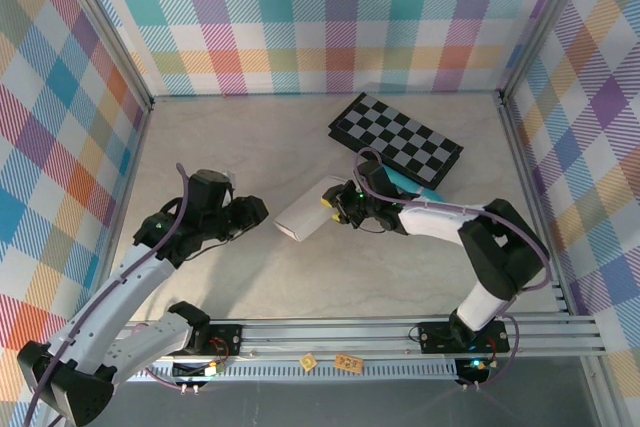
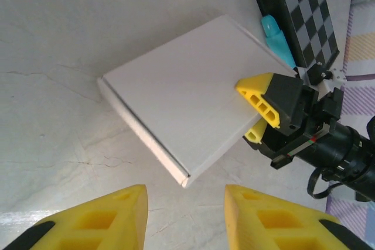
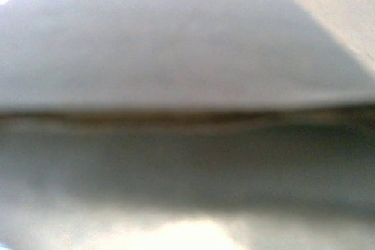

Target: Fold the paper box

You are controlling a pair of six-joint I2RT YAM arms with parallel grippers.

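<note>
Two grippers flank the paper box (image 2: 181, 95): your right gripper (image 2: 246, 112) pinches its far edge, while your left gripper (image 2: 184, 206) hovers spread, short of the near end straight ahead.

Matt, smooth white card on the paper box (image 2: 187, 103), thin, crisp at the folded edges. Pale stone-look table (image 1: 300, 277), matt, faintly veined with hairline cracks. Matt yellow plastic, moulded with hollow cells, on the fingers (image 2: 111, 221) of the left gripper (image 2: 184, 203) and on those of the right gripper (image 2: 256, 115), with black plastic behind. Slight sheen on the black-and-grey checkered board (image 1: 395, 142). Glossy plastic on the turquoise piece (image 2: 276, 38). Brushed metal on the rails (image 1: 350, 332). Matt checked print on the walls (image 1: 330, 17).
</note>
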